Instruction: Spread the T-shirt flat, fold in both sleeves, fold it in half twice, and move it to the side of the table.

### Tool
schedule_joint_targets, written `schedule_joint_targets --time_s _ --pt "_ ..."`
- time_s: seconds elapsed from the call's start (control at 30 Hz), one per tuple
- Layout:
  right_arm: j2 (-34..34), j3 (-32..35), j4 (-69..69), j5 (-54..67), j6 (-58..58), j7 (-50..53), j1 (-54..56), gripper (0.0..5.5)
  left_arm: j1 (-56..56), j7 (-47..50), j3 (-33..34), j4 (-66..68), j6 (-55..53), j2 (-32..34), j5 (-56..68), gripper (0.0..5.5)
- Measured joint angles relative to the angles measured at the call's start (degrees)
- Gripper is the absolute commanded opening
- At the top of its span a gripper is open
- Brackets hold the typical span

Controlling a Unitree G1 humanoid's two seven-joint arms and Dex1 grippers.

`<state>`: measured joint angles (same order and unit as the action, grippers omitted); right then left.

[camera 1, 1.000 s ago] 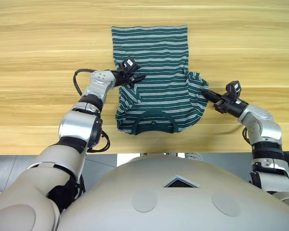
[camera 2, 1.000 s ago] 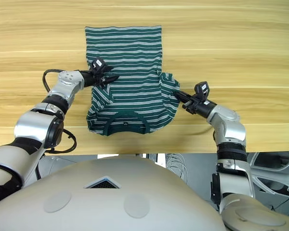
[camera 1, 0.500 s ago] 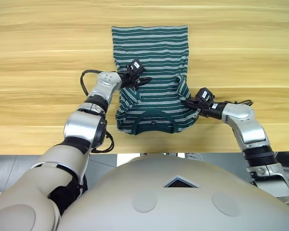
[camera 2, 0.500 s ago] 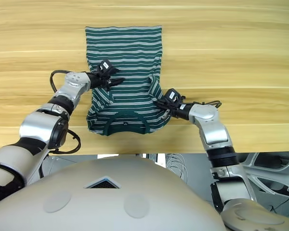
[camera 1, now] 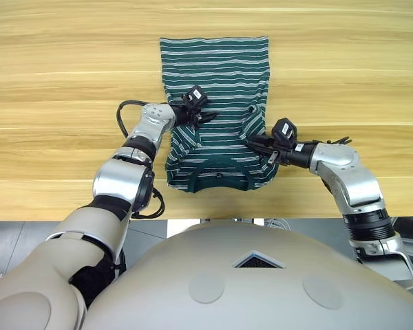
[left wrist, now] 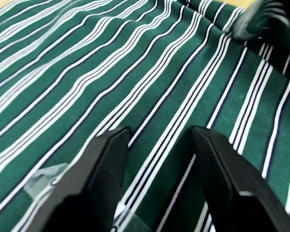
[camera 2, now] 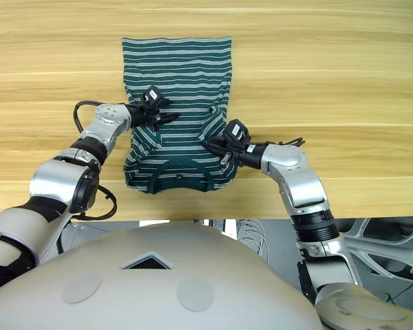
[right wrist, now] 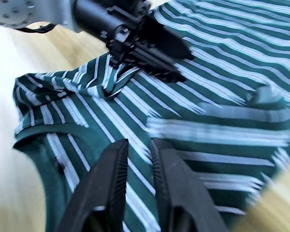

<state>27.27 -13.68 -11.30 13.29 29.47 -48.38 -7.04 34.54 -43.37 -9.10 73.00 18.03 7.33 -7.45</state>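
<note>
T-shirt (camera 1: 217, 69), dark green with thin white stripes, lies on the pale wooden bench (camera 1: 62, 62) in front of the robot, its collar (camera 1: 219, 163) at the near edge and its straight hem at the far side. The cloth lies smooth across the far half and is bunched and creased nearer the collar. The left sleeve (camera 1: 182, 141) is turned in over the body of the shirt, giving a diagonal edge on that side. The left end effector (camera 1: 205, 115) rests low on the shirt just beyond that fold, released, its two dark fingers (left wrist: 104, 164) spread apart with flat striped fabric showing between them. The right end effector (camera 1: 255, 143) reaches in from the right side over the lower chest of the shirt, its fingers (right wrist: 111, 169) drawn close together with only a narrow slit between them, starting to open and let go of the T-shirt at the right sleeve (camera 1: 260, 120), which stands up in a raised, rumpled ridge over the body instead of lying flat. The two end effectors are near each other across the middle of the shirt, not touching.
</note>
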Motion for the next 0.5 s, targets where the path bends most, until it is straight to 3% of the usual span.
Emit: schedule_joint_targets --time_s 0.37,0.5 --pt "0.7 -2.0 5.5 -1.9 -2.3 -0.4 1.6 1.59 0.0 -1.0 0.7 -0.1 0.3 0.2 0.3 2.26" --pt "3.8 2.8 8.9 -0.2 -12.7 -5.6 2.9 1.59 -0.1 -10.6 7.8 -6.3 3.4 0.9 10.1 2.26"
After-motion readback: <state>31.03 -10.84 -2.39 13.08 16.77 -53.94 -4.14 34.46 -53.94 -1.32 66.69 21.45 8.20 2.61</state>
